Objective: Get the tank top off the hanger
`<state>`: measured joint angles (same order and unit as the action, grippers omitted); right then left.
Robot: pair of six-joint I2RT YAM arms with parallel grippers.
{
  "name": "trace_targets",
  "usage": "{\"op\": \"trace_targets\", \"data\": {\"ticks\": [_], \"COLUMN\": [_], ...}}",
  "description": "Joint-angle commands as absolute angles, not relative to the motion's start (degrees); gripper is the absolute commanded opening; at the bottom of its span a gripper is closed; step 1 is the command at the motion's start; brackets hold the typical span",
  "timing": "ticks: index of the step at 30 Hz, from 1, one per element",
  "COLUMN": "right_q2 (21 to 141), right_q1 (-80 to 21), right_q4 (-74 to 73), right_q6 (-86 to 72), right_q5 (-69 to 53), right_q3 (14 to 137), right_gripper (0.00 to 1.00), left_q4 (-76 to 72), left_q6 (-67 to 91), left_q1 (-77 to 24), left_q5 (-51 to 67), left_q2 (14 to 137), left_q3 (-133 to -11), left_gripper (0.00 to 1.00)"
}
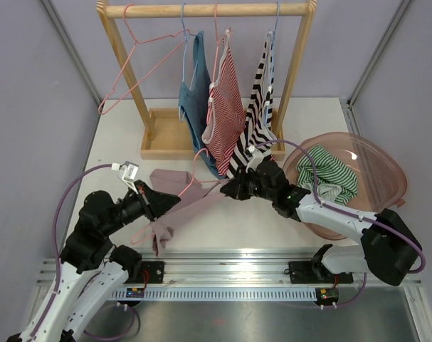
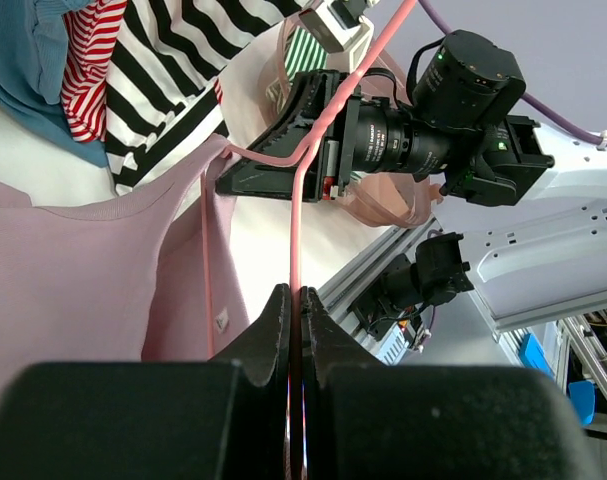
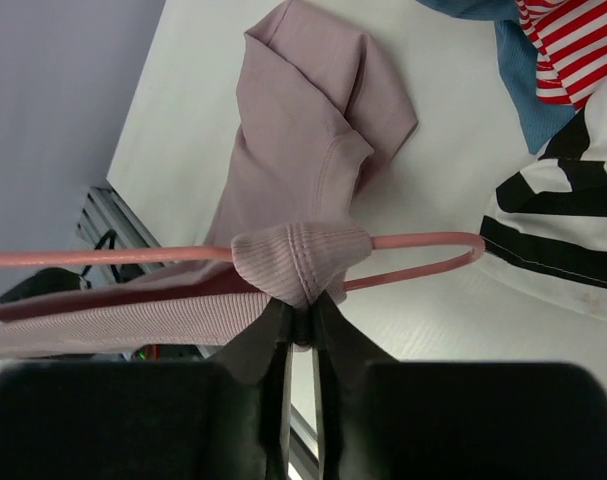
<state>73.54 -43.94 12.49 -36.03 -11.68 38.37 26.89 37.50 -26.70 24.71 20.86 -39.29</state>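
A mauve tank top [image 1: 174, 182] lies partly on the white table, still threaded on a pink wire hanger [image 2: 295, 200]. My left gripper [image 1: 162, 201] is shut on the hanger's wire, which runs straight out from between its jaws [image 2: 295, 300]. My right gripper [image 1: 230, 189] faces it from the right. Its jaws are pinched on the ribbed strap [image 3: 301, 258] where the strap wraps over the hanger's end loop [image 3: 423, 241]. The body of the tank top [image 3: 303, 120] sags onto the table below the hanger.
A wooden rack [image 1: 205, 10] stands at the back with a blue top [image 1: 194, 100], a red-striped top [image 1: 226, 107], a black-and-white striped top [image 1: 262, 107] and a bare pink hanger [image 1: 137, 64]. A pink basin [image 1: 386, 164] holding a green-striped garment [image 1: 329, 174] sits at right.
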Motion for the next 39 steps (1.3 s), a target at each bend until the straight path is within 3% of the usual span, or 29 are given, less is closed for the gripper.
{"op": "trace_targets", "data": {"ticks": [1, 2, 10, 17, 23, 26, 31, 39], "right_q2": [73.7, 73.6, 69.8, 69.4, 61.5, 55.5, 50.3, 57.5], "right_q1": [-44.2, -44.3, -42.0, -36.5, -36.5, -36.5, -36.5, -36.6], "right_q4": [14.2, 13.1, -3.5, -6.9, -8.3, -8.7, -11.9, -8.9], "right_q6": [-34.9, -34.2, -29.4, -29.0, -27.3, -27.1, -27.8, -34.3], "right_q5": [-10.6, -9.8, 12.6, 8.7, -5.7, -15.6, -21.3, -40.9], "right_q3": [41.7, 42.0, 45.6, 48.4, 51.1, 53.7, 63.6, 80.4], "right_gripper": [0.11, 0.0, 0.0, 0.0, 0.0, 0.0, 0.0, 0.0], "left_q4": [23.4, 24.1, 32.3, 25.9, 13.6, 2.8, -26.9, -68.8], "left_q6": [37.2, 36.0, 27.6, 30.7, 32.5, 33.9, 37.4, 44.4], "left_q1": [-26.8, -26.8, -26.8, -26.8, -26.8, -26.8, -26.8, -27.0], "left_q5": [25.1, 24.6, 28.0, 36.5, 38.9, 34.9, 26.0, 27.2], "left_q2": [20.7, 21.1, 23.6, 21.4, 18.8, 18.6, 22.6, 44.6], "left_q3": [-42.2, -42.5, -47.6, -48.5, -51.2, -50.1, -45.0, -50.2], "left_gripper": [0.0, 0.0, 0.0, 0.0, 0.0, 0.0, 0.0, 0.0]}}
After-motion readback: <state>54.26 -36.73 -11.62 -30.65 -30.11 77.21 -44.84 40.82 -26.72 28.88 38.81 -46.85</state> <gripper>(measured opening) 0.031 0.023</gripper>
